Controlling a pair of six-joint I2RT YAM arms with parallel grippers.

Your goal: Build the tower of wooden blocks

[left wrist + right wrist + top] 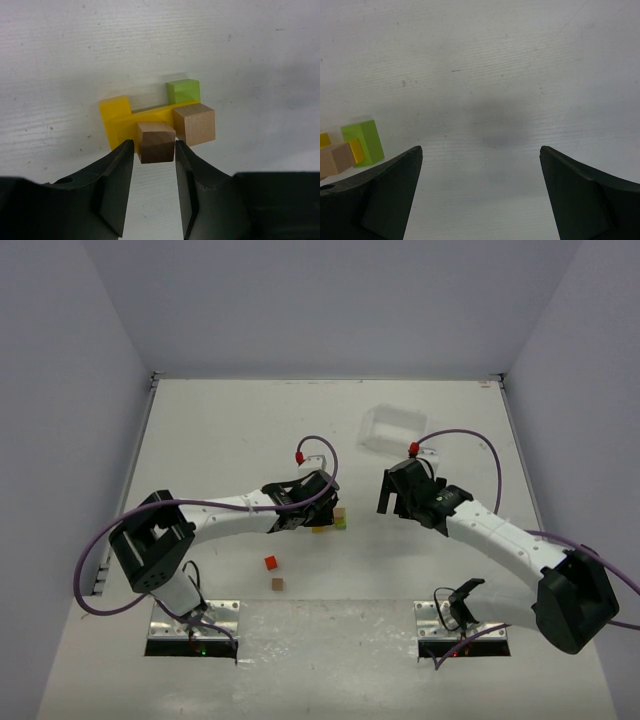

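Observation:
The wood block tower point(337, 519) stands mid-table. In the left wrist view it is a yellow block point(114, 107) and a green block point(183, 90) bridged by a yellow plank point(125, 127), with a light brown cube point(194, 124) on the plank's right end. My left gripper point(154, 142) is slightly open around a dark brown cube point(156, 143) at its very fingertips, on top of the plank and beside the light cube. My right gripper point(480, 150) is wide open and empty over bare table, to the right of the tower, whose green block point(364, 141) shows at its left.
A red block point(270, 562) and a brown block point(277, 584) lie loose on the table near the left arm. A clear plastic tray point(395, 430) sits at the back, beyond the right gripper point(398, 506). Walls close in the table on three sides.

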